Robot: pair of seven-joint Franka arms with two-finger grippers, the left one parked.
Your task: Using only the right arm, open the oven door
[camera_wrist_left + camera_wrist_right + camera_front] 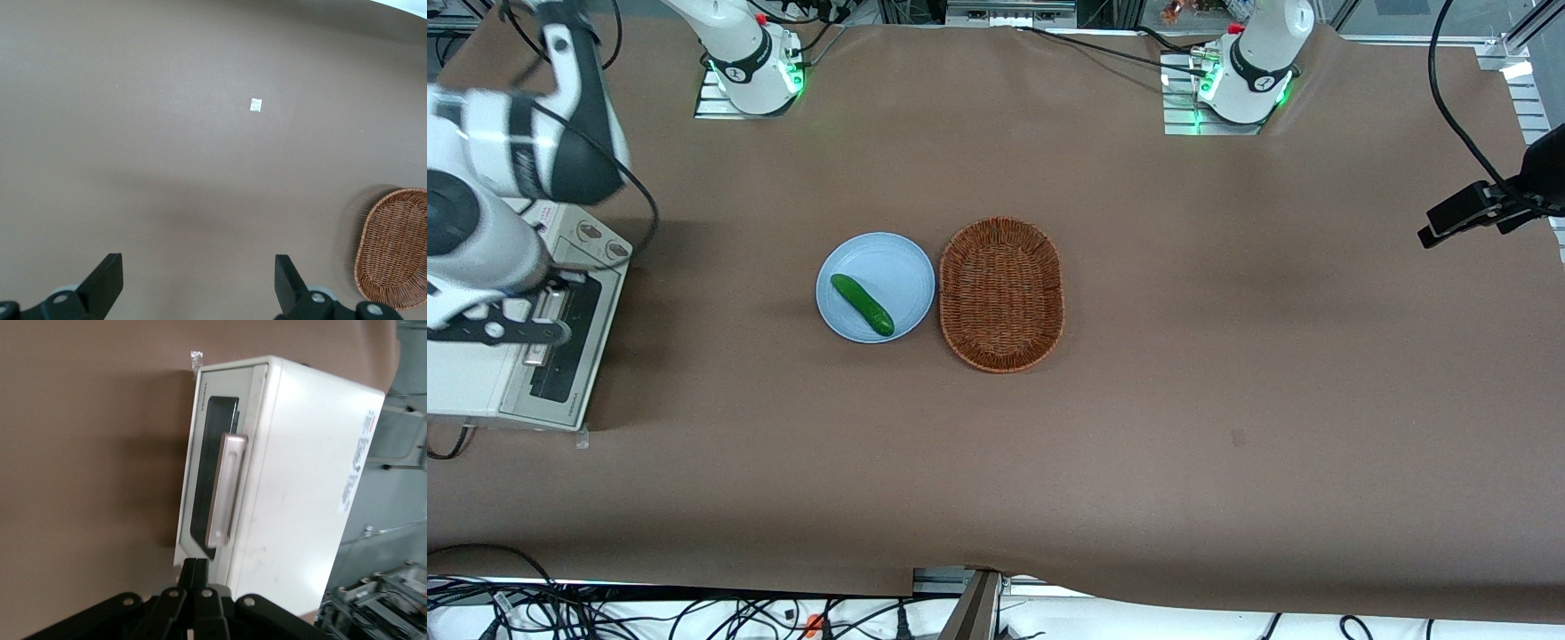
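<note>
End effector [200,577] of right arm [480,222]: fingers pressed together, poised above oven door handle [225,490], not touching. Oven door [569,342] shut, at left edge of front frame, on counter [1227,356].

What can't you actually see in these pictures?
- Front view: the right arm covers part of the oven door and its handle.
- Right wrist view: the gripper looks shut above the oven; contact with it cannot be told.
- Oven interior: dark glass hides it.
</note>
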